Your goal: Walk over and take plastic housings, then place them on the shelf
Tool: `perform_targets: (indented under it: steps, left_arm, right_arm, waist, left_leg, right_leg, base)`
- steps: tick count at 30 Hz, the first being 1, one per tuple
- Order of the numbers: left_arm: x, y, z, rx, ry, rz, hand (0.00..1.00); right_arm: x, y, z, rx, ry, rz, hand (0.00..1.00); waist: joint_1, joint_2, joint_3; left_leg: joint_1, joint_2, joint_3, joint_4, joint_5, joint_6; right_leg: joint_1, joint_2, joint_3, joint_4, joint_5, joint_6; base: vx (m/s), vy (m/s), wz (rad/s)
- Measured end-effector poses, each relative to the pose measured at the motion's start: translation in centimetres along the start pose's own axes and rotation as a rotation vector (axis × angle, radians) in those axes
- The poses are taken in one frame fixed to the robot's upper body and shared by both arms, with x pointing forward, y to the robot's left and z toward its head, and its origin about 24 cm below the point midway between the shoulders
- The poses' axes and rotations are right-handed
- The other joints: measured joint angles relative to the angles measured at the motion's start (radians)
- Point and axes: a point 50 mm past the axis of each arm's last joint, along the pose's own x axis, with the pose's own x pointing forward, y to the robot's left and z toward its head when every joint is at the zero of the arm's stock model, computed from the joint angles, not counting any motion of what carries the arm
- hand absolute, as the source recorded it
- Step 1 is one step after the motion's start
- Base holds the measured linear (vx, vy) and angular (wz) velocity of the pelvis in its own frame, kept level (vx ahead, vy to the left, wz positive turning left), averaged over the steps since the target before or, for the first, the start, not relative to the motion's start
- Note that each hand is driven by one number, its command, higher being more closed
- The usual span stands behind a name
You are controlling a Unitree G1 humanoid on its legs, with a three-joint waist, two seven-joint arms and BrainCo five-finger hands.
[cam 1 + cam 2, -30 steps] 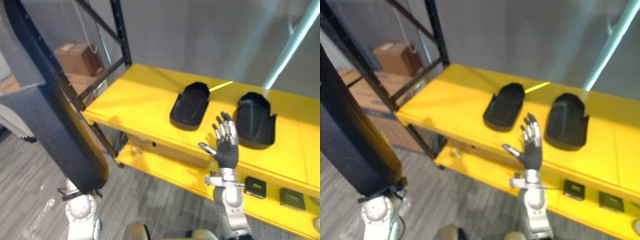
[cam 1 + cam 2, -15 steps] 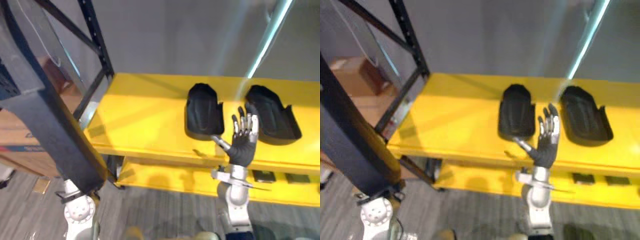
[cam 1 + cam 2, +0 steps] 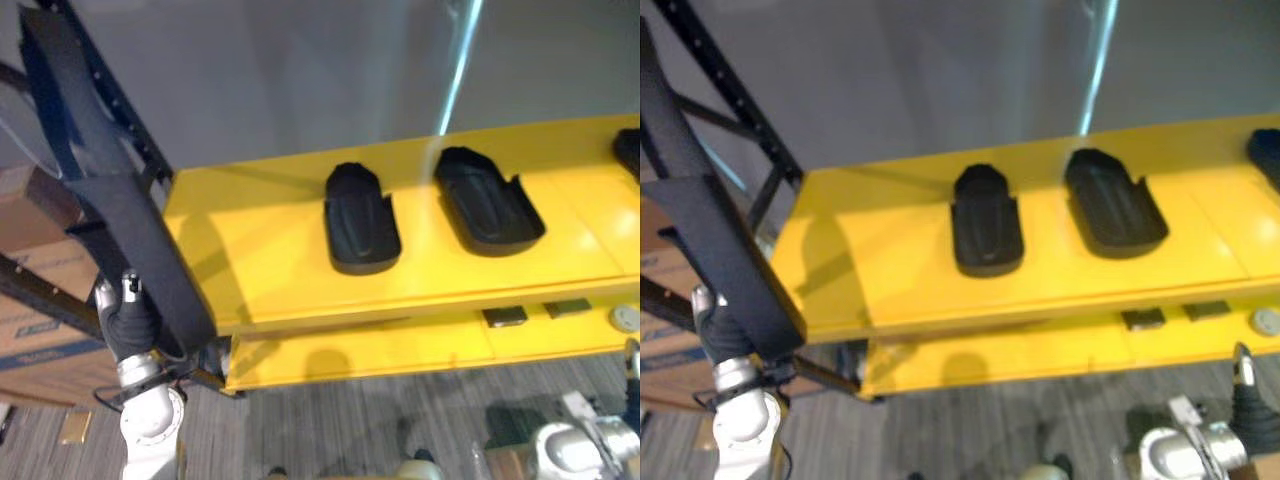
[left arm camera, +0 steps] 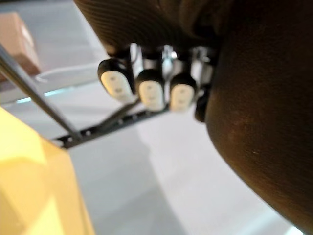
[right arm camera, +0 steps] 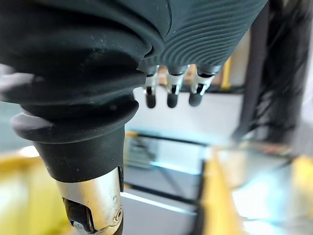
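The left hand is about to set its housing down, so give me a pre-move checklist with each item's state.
1. Grip: left hand, fingers curled against the held housing: ok.
2. Landing spot: shelf bare between the held housing and the left shelf housing: ok.
3. Left shelf housing and right shelf housing lie flat and apart: ok.
4. Right hand low, open, empty, away from the shelf top: ok.
5. Clearance between the held housing and the black rack upright: cannot tell.
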Motion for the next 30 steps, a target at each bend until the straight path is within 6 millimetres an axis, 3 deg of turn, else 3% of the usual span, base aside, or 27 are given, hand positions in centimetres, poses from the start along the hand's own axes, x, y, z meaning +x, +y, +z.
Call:
perform_targets:
  steps: [4,7,9,12,13,16,18,22,27,30]
  left_arm:
    - [1.8,3.1,-2.3,0.194,0.128,0.071,1.00]
    - [3.5,5.1,-4.0,0.321,0.209,0.087,1.00]
    - [5.4,6.7,-6.1,0.425,0.320,0.076,1.00]
    - [6.5,6.8,-7.4,0.451,0.376,0.034,1.00]
    - [7.6,7.0,-8.0,0.480,0.402,0.008,1.00]
    - [9.9,7.3,-7.9,0.539,0.408,-0.062,1.00]
    - [12.4,7.4,-6.9,0.581,0.393,-0.114,1.00]
    - [14.9,7.2,-5.6,0.663,0.376,-0.236,1.00]
    - [15.0,5.4,-6.2,0.705,0.394,-0.380,1.00]
    - [14.9,4.0,-6.4,0.752,0.392,-0.488,1.00]
  right_arm:
    - [-2.7,-2.4,-6.2,-0.219,0.273,0.122,0.00]
    - [-4.4,-3.6,-8.8,-0.283,0.425,0.154,0.00]
    - [-6.0,-4.6,-11.1,-0.357,0.582,0.204,0.00]
    - [-7.7,-5.9,-13.3,-0.453,0.756,0.270,0.00]
    - [-8.4,-6.7,-14.2,-0.476,0.849,0.287,0.00]
    - [-9.8,-8.6,-15.5,-0.498,1.015,0.313,0.00]
    - [-11.3,-9.7,-16.1,-0.504,1.110,0.366,0.00]
    - [-11.9,-9.7,-16.4,-0.448,1.169,0.403,0.00]
    - [-10.7,-9.3,-16.4,-0.403,1.147,0.415,0.00]
    - [-10.1,-8.6,-16.4,-0.386,1.132,0.421,0.00]
  waist:
    - [-0.010,0.000,0.000]
    - [-0.013,-0.002,0.001]
    - [-0.011,0.001,0.002]
    - [-0.009,0.013,0.008]
    - [-0.012,0.019,0.010]
    - [-0.025,0.022,0.011]
    - [-0.028,0.023,0.011]
    - [-0.028,0.027,0.014]
    - [-0.029,0.040,0.025]
    - [-0.044,0.040,0.027]
  left_leg:
    - [0.001,-0.002,0.012,-0.010,0.005,0.000]
    - [0.005,-0.005,0.016,-0.027,0.015,0.002]
    - [0.015,-0.010,0.028,-0.043,0.020,0.004]
    - [0.018,-0.011,0.035,-0.044,0.022,0.007]
    - [0.020,-0.011,0.043,-0.044,0.025,0.011]
    - [0.032,-0.012,0.057,-0.042,0.026,0.012]
    - [0.032,-0.013,0.057,-0.041,0.026,0.012]
    - [0.032,-0.015,0.061,-0.040,0.026,0.012]
    - [0.031,-0.017,0.084,-0.040,0.026,0.012]
    - [0.030,-0.019,0.087,-0.044,0.026,0.012]
  right_leg:
    - [-0.008,0.000,0.006,-0.001,0.001,0.001]
    - [-0.012,0.000,0.007,-0.004,0.001,0.002]
    - [-0.012,-0.001,0.016,-0.011,0.003,0.005]
    - [-0.014,-0.001,0.021,-0.013,0.004,0.005]
    - [-0.018,-0.001,0.026,-0.013,0.004,0.005]
    - [-0.018,-0.001,0.034,-0.013,0.006,0.003]
    - [-0.019,-0.002,0.035,-0.013,0.006,0.003]
    - [-0.022,-0.004,0.038,-0.013,0.009,0.003]
    - [-0.034,-0.003,0.057,-0.025,0.023,0.003]
    - [-0.039,-0.003,0.060,-0.028,0.025,0.004]
  base:
    - [-0.01,-0.006,-0.06]
    - [0.00,-0.001,-0.01]
    - [0.02,0.002,-0.09]
    - [0.02,0.001,-0.06]
    - [0.02,-0.005,-0.12]
    - [0.02,-0.001,-0.13]
    - [0.00,0.000,0.00]
    - [-0.02,0.001,-0.01]
    - [-0.03,-0.001,-0.11]
    - [-0.01,-0.001,-0.05]
